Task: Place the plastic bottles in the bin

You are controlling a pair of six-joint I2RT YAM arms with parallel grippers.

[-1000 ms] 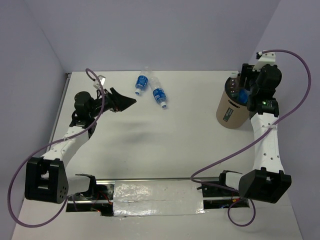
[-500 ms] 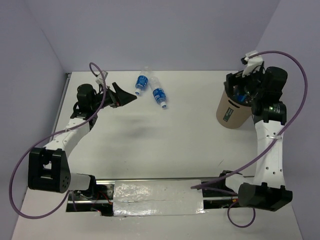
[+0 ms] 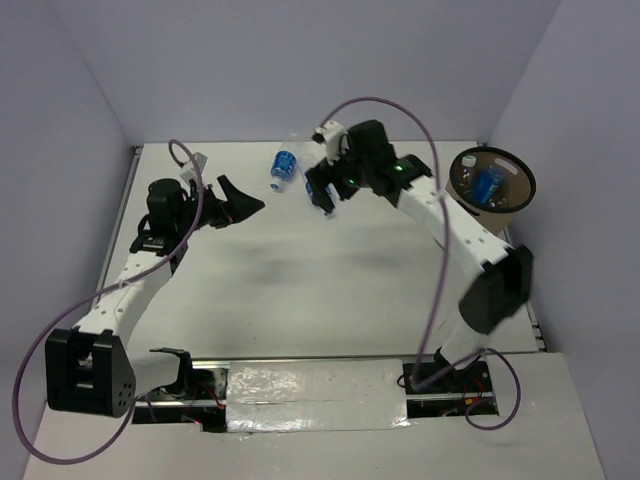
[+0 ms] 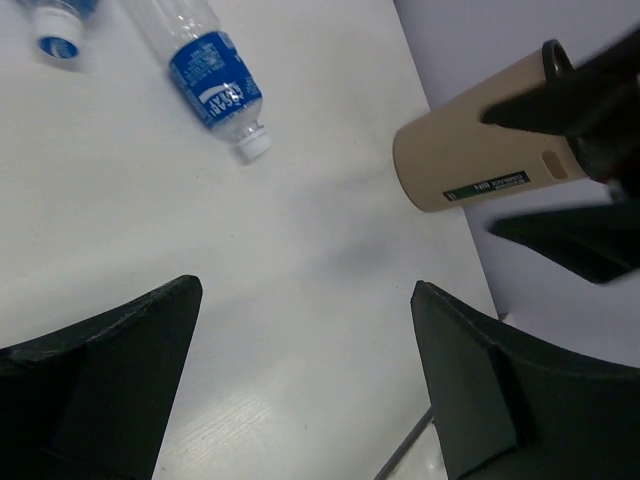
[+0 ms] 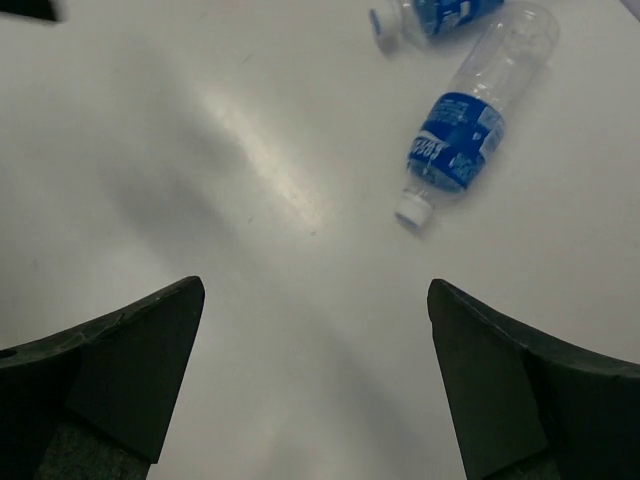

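Two bottles left lying on table, far centre, close together; bin at right edge holds some already, count unclear; we judge task partly done. R gripper spread, empty, over nearer bottle; L gripper spread, empty, to their left. Open room around both; far edge close behind.

The left gripper stands spread and empty over the white table, where a blue-labelled plastic bottle lies flat, well apart from the tan bin.
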